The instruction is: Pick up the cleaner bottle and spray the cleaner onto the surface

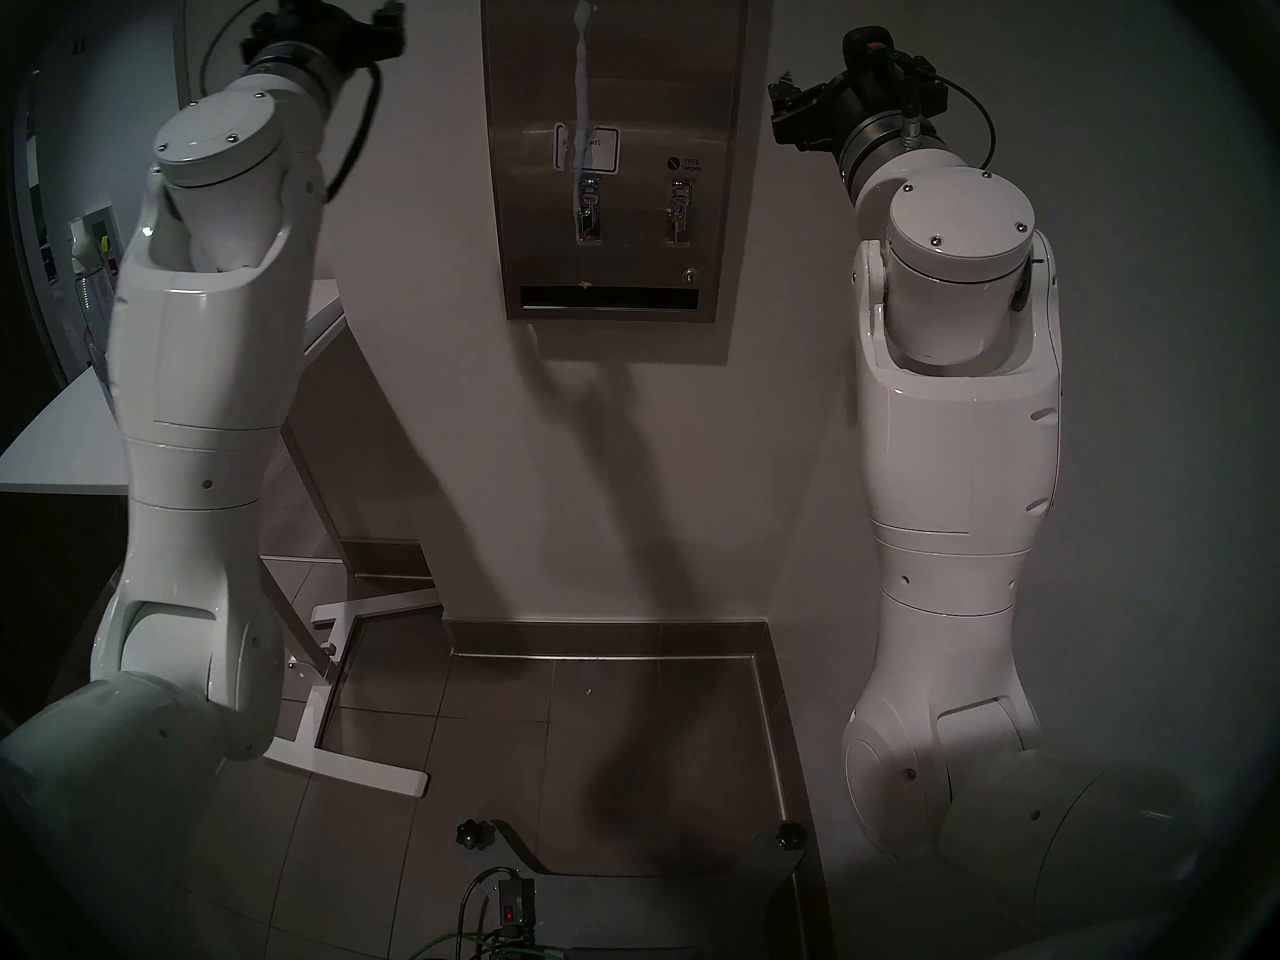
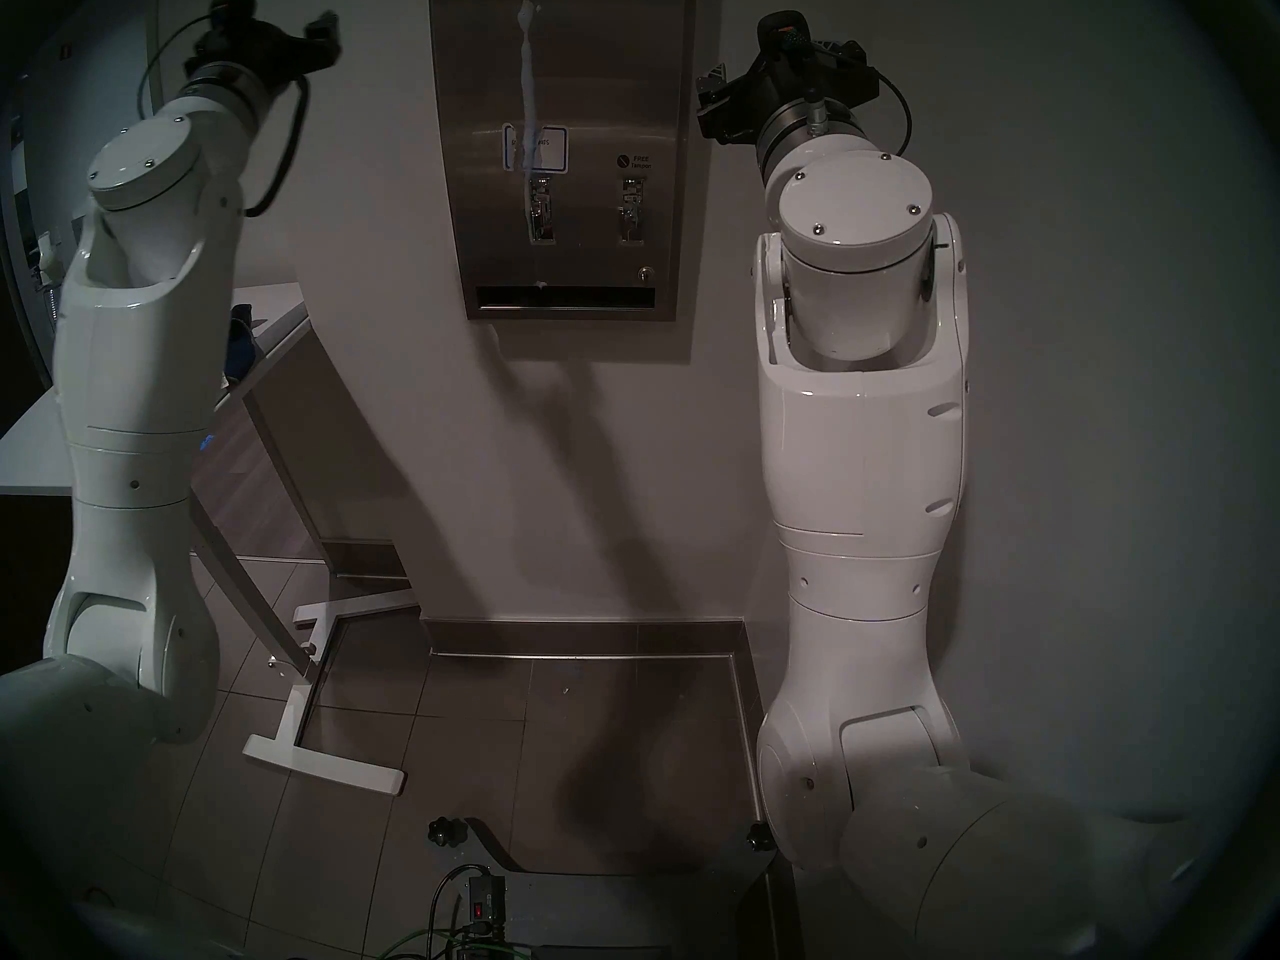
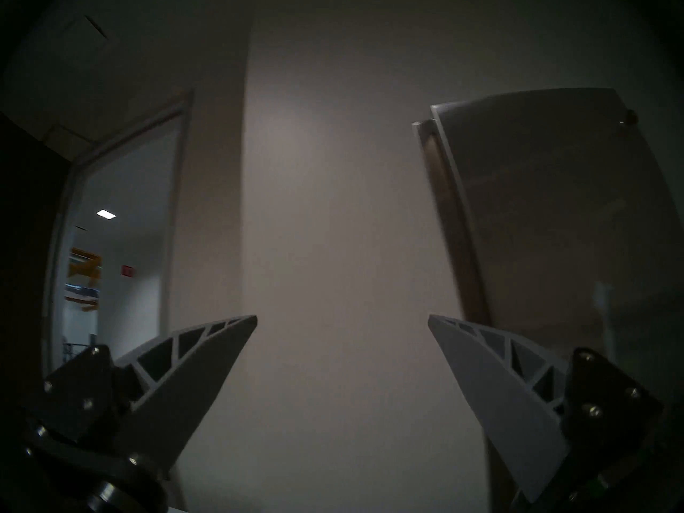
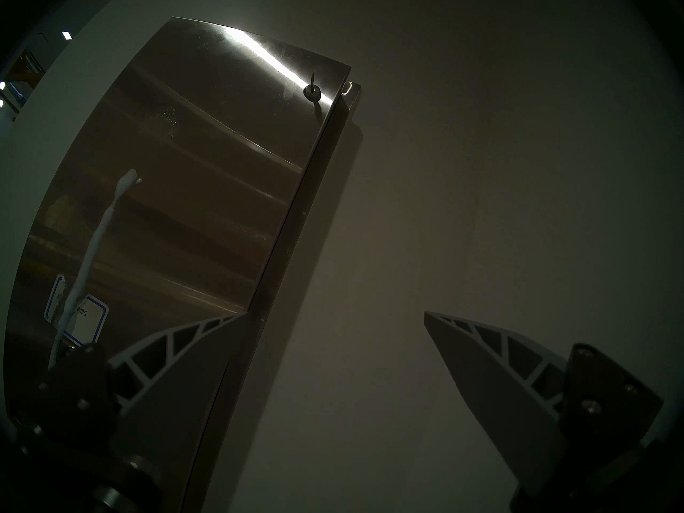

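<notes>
Cleaner point(image 4: 97, 238) streak, sharp right-wrist, perhaps faint left-wrist

Dispenser point(image 1: 623, 141) on wall between both arms; foam streak point(image 1: 580, 86) on its front; table point(image 1: 62, 425) left.

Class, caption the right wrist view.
Open right gripper beside brushed stainless-steel wall dispenser streaked with white foamy cleaner.

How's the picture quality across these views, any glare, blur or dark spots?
Head views: dim, fisheye-bent, arm shadows on the wall below the steel dispenser. Left wrist view: dark, smeared along the dispenser edge, bright doorway at left. Right wrist view: sharper, a glare streak across the dispenser top, the foam streak clear.
</notes>
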Controlling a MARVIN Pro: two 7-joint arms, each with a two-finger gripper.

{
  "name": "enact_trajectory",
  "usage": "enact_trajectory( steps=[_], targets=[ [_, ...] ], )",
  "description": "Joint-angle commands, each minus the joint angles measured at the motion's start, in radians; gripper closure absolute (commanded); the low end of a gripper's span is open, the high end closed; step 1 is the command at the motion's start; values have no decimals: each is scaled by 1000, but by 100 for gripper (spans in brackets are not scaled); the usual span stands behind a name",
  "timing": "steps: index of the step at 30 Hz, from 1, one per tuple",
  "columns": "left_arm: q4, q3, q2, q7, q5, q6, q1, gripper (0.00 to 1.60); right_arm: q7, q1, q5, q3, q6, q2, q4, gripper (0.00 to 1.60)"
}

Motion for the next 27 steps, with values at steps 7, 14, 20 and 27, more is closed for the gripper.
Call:
enact_trajectory(
  steps=[7, 14, 20, 27],
  targets=[
    [1, 27, -99, 12, -66, 63, -59, 0, -2, 34, 2, 4, -7, -3, -26, 0],
    [-88, 32, -81, 62, -42, 150, 4, 0, -2, 34, 2, 5, -7, -3, -26, 0],
    [-137, 29, -76, 95, -28, 212, 31, 0, -2, 34, 1, 5, -7, -3, -26, 0],
    [-144, 29, -79, 103, -27, 229, 32, 0, -2, 34, 1, 5, -7, -3, -26, 0]
  ],
)
